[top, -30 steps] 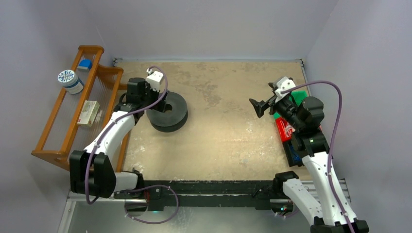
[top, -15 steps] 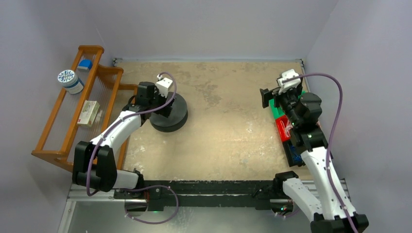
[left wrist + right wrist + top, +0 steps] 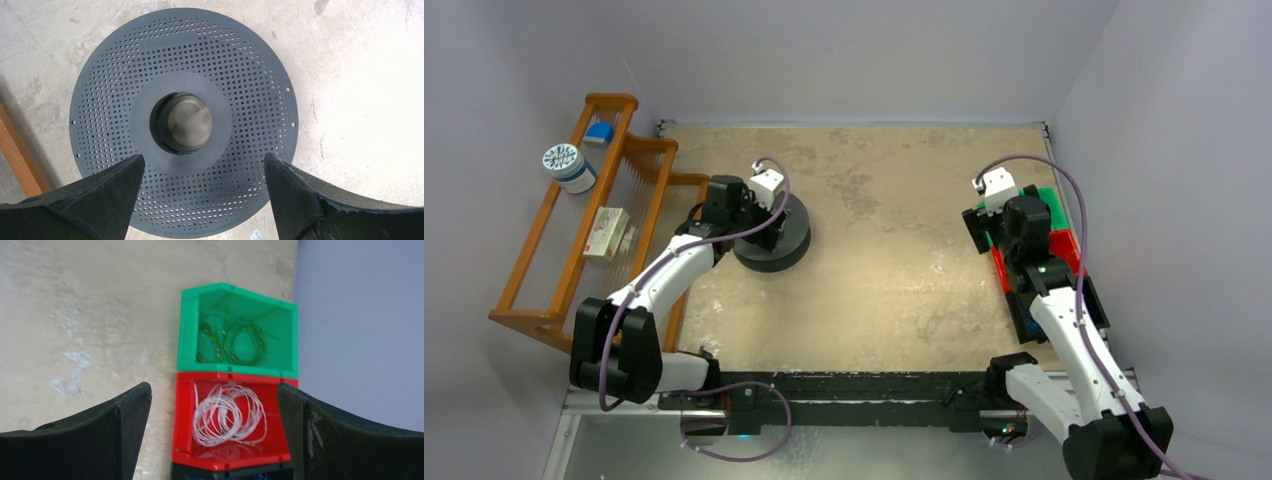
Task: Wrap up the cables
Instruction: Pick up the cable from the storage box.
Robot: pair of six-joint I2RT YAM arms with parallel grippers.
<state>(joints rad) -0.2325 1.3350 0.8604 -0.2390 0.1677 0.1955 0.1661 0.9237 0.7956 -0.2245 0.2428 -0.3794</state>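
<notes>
Both arms have swung round since a second ago. The right gripper (image 3: 212,390) now hangs wide open above the red bin (image 3: 183,420) at the table's right edge, where the cables (image 3: 227,415) lie coiled. The left gripper (image 3: 202,159), also open, hovers over the black perforated spool (image 3: 240,75). Springy loops could slip the fingers or snag the bin wall and drag it.
</notes>
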